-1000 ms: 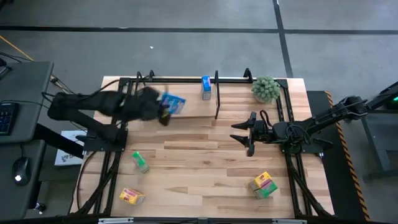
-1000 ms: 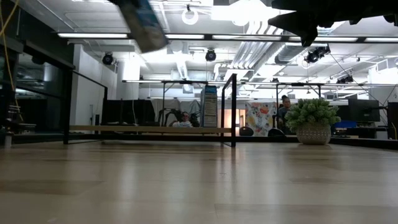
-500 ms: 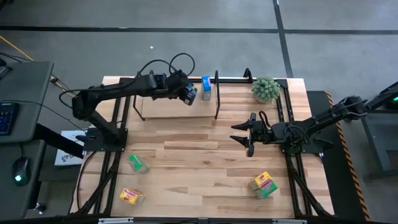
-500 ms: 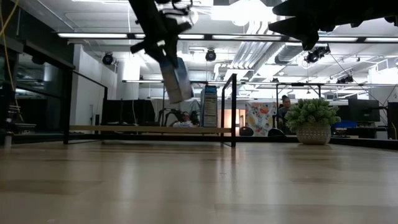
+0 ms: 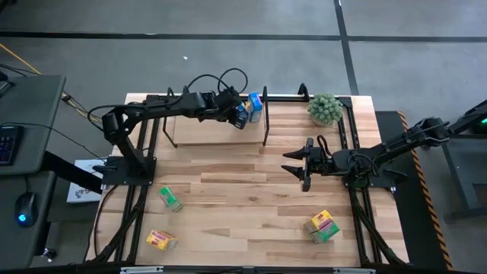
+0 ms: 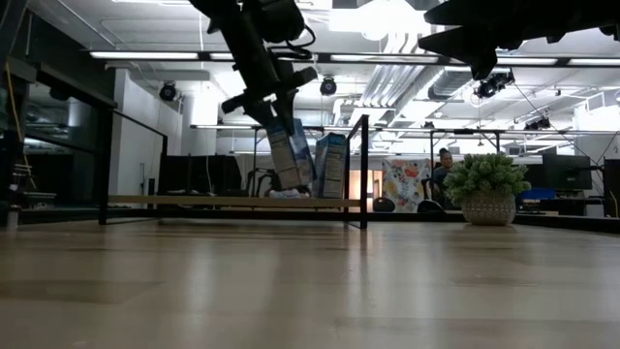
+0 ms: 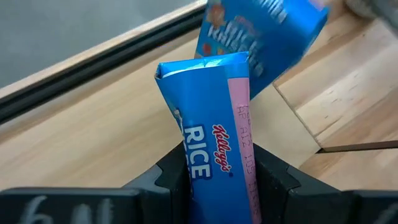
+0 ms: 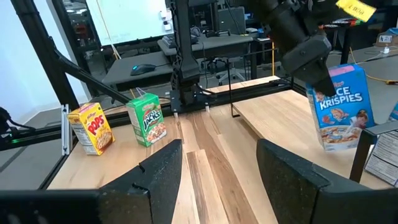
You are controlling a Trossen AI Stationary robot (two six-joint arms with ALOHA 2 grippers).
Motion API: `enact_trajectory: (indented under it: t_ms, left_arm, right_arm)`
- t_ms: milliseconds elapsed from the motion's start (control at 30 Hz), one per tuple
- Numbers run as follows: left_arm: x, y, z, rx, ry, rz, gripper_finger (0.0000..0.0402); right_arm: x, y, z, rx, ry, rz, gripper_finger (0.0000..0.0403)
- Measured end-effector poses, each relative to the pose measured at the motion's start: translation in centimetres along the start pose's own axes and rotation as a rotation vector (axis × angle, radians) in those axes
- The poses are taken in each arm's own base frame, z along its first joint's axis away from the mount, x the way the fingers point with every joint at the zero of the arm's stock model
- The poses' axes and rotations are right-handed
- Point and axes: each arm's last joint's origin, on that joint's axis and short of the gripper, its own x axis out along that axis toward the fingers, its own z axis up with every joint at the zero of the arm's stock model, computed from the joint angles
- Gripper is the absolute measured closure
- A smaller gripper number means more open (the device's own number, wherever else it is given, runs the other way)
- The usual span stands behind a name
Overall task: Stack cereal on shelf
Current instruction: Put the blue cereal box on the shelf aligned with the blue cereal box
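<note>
The step in hand was the placing of a second blue box: the left gripper (image 5: 234, 112), reaching across the upper middle of the high view, was clamped on a blue Rice Krispies box (image 6: 289, 155) and held it tilted over the shelf (image 5: 205, 130), with its lower end at or just above the board, close beside the blue box already standing there (image 6: 330, 166). In the left wrist view the held box rose between the dark fingers (image 7: 273, 180) and seemed to press against the standing one, which leaned. By my judgement the next move called for setting the carton upright on the board without toppling its neighbour, then parting the fingers. The right gripper (image 5: 298, 163) waited right of centre in the high view, fingers spread wide and holding nothing. Four boxes remained off the shelf: a green box (image 5: 170, 198) and a yellow box (image 5: 161, 240) at lower left, and a yellow box and a green box (image 5: 323, 226) side by side at lower right. The surface was a pale plank tabletop (image 5: 243, 202) edged by black framing, with a potted plant (image 5: 325, 108) at upper right. Beyond it the low view showed a bright workshop with ceiling lights, desks and seated people far off.
</note>
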Motion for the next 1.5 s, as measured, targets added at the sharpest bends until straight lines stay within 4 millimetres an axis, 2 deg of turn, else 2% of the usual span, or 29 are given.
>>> enact_trajectory:
  t_ms: [900, 1500]
  left_arm:
    - [0.16, 0.39, 0.17, -0.017, -0.004, 0.024, 0.0282]
    - [0.29, 0.74, 0.33, -0.017, 0.019, 0.000, 0.0217]
  right_arm:
    - [0.00, 0.00, 0.00, 0.000, 0.000, 0.001, 0.0203]
    - [0.00, 0.01, 0.00, 0.000, 0.000, 0.002, 0.0203]
